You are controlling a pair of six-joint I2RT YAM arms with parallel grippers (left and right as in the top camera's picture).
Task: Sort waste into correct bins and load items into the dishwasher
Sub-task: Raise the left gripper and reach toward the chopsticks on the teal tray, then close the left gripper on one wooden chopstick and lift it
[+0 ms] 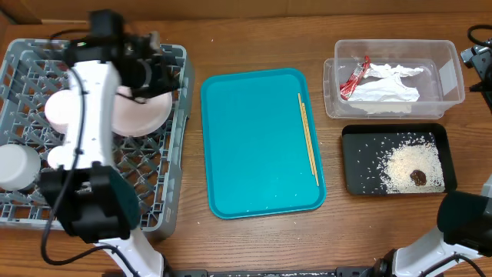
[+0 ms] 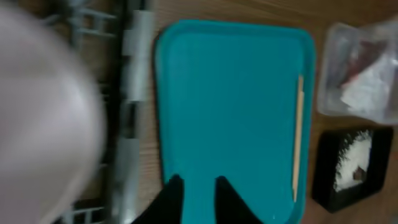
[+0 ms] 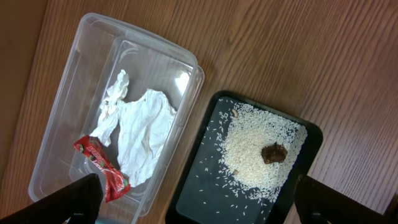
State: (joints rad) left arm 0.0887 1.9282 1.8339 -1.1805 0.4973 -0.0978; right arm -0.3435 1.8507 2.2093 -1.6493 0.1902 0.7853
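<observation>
The grey dish rack [image 1: 165, 196] at the left holds a large white plate [image 1: 146, 115], a bowl [image 1: 60, 108] and a cup [image 1: 17, 165]. My left gripper [image 1: 165, 68] hovers over the rack's right side above the plate. In the blurred left wrist view its fingers [image 2: 200, 196] are apart and empty, with the plate [image 2: 43, 118] to their left. The clear tub [image 1: 450, 61] holds the red wrapper [image 3: 102, 165] and the napkin [image 3: 140, 134]. The black tray [image 1: 355, 173] holds rice [image 3: 249, 152] and a brown lump [image 3: 272, 152]. My right gripper [image 3: 199, 199] is wide open above both.
A teal tray [image 1: 254, 146] lies mid-table with thin chopsticks [image 1: 308, 138] along its right side. The tray [image 2: 230, 106] and chopsticks [image 2: 297, 137] also show in the left wrist view. The right arm [image 1: 478, 58] sits at the table's far right edge.
</observation>
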